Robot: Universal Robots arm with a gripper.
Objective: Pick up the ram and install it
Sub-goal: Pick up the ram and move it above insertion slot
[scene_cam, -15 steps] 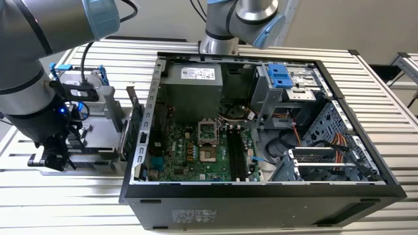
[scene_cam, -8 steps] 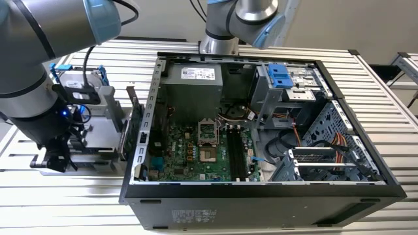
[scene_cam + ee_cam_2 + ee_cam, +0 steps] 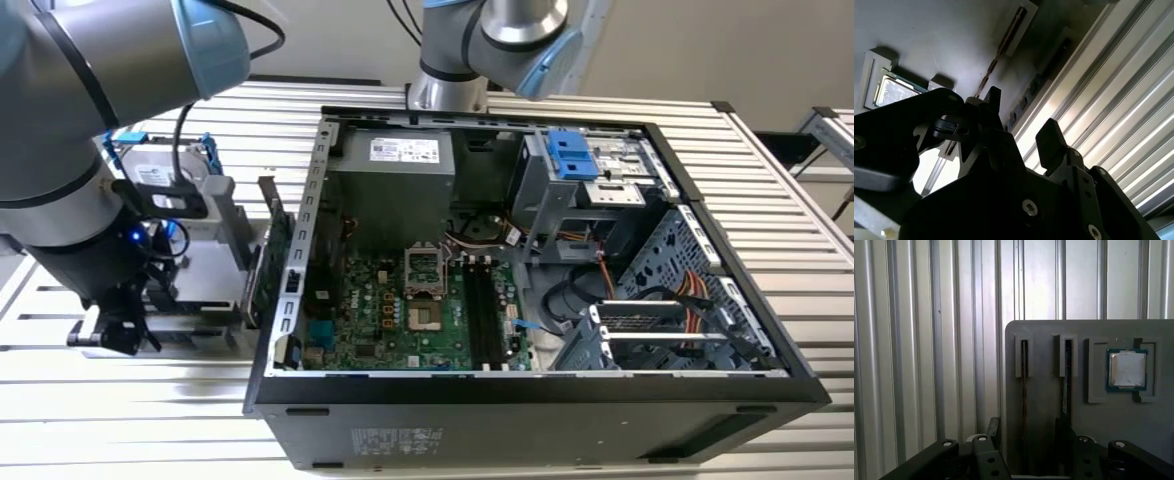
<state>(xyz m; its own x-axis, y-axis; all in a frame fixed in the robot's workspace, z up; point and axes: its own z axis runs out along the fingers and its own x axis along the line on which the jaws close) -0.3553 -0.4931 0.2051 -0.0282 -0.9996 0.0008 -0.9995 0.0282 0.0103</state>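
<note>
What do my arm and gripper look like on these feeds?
The arm is made of silver-grey tubular links with light blue caps at the joints, and a black cable loops off it. Its wrist end is black with a small blue light. The gripper is matte black and angular, with silver screw heads and short blocky fingers.

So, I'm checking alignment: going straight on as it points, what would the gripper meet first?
Likely the thin dark ram stick standing edge-up in the grey slotted holder, aligned inside the open gripper; depth is unclear.
</note>
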